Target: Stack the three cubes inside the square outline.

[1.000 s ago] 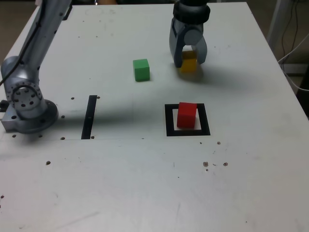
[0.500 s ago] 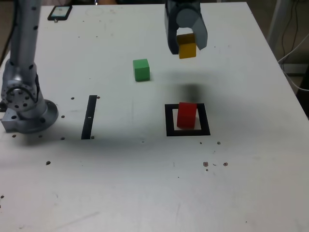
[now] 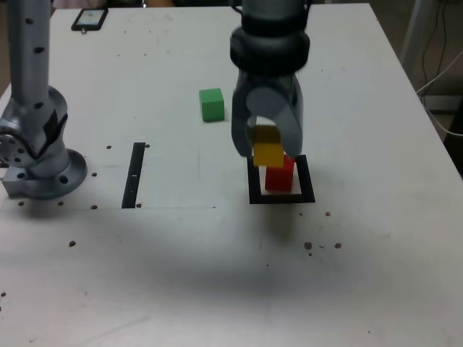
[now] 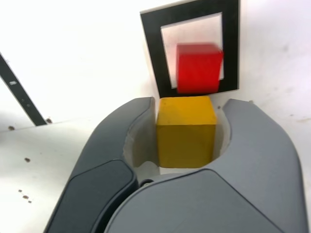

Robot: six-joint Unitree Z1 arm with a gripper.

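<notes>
I've got the yellow cube (image 3: 268, 147) pinched in my gripper (image 4: 187, 128), and here we are, up above the table (image 3: 181, 267), with a jaw pressed to either side of it! On the exterior view the cube covers part of the red cube (image 3: 279, 176), which sits inside the square outline (image 3: 307, 181), down on the pale centre. From the wrist I see that red block within the black frame, and the yellow one is held clear of the tabletop. Over on the exterior view's left of the frame, further back, the green cube (image 3: 212, 105) rests on the table by itself, and the black strip (image 3: 134, 176) lies flat between the arm's base (image 3: 49, 177) and the frame.
</notes>
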